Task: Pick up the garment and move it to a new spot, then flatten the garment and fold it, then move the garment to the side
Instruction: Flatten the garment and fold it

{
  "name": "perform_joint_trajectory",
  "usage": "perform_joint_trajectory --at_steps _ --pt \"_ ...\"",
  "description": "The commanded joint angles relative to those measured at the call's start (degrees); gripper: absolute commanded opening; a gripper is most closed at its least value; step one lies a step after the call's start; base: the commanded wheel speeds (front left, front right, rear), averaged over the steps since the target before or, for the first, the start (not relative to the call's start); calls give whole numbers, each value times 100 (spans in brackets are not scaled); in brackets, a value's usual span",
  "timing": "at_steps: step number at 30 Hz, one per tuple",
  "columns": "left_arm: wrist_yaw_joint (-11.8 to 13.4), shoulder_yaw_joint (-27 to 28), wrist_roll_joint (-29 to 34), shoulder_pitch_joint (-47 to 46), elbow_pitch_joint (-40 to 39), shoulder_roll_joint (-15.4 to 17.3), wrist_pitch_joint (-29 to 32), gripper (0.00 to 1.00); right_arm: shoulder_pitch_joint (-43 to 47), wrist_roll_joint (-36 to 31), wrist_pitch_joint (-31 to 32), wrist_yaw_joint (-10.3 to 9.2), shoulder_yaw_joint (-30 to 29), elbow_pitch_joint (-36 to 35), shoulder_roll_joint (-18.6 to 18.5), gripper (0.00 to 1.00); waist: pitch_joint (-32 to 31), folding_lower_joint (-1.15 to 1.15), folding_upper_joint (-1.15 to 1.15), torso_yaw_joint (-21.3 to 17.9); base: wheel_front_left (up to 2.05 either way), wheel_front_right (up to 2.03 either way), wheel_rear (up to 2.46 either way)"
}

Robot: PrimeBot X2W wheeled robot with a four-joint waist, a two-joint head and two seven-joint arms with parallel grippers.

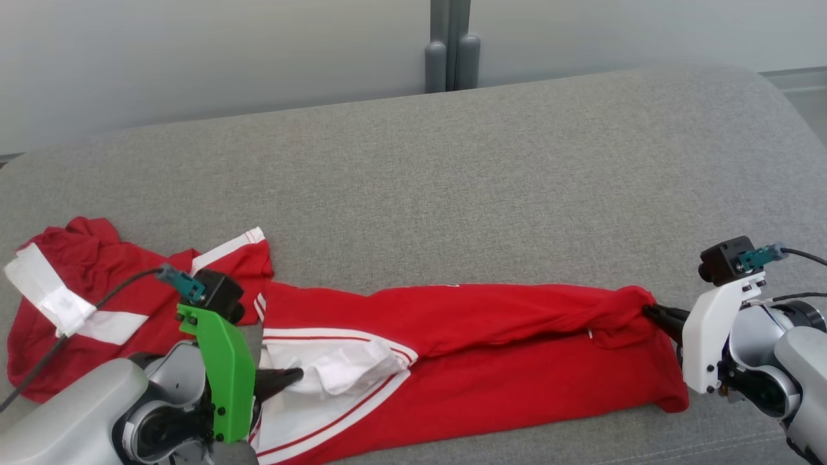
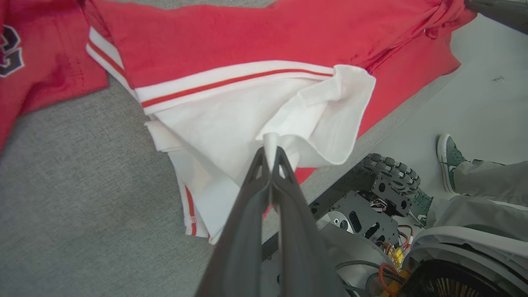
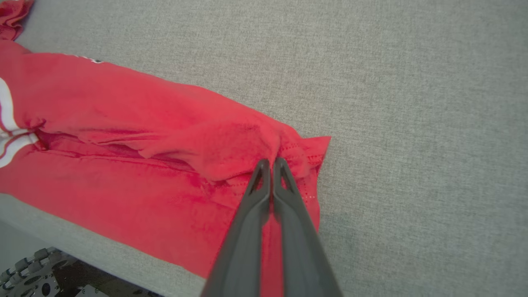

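The garment (image 1: 452, 349) is a red shirt with white, red-striped trim, stretched sideways along the front of the grey surface (image 1: 452, 181). Another red garment lies bunched at the near left. My left gripper (image 1: 294, 376) is shut on a fold of the white fabric (image 2: 272, 142), pinched between the fingertips. My right gripper (image 1: 649, 312) is shut on a gathered bit of red cloth (image 3: 270, 152) at the garment's right end. The cloth between the two grippers (image 3: 123, 123) lies folded lengthwise in loose layers, the lower layer reaching the front edge.
The grey padded surface runs wide behind and to the right of the garment. A pale wall with a grey post (image 1: 452, 45) stands behind it. Below the front edge I see the robot's wheeled base (image 2: 371, 198) and a person's shoe and trouser leg (image 2: 449, 161) on the floor.
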Motion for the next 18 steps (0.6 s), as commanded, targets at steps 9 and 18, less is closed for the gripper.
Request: perform_joint_trajectory --at_steps 9,18 --pt "-31 -27 -145 283 -58 -55 -107 0 -179 -377 -492 0 -67 308 94 0 -7 0 0 19 0 0 0" --pt "-58 -79 -41 441 5 -164 -282 0 -133 -227 -350 0 25 388 122 0 96 0 0 72 0 0 0"
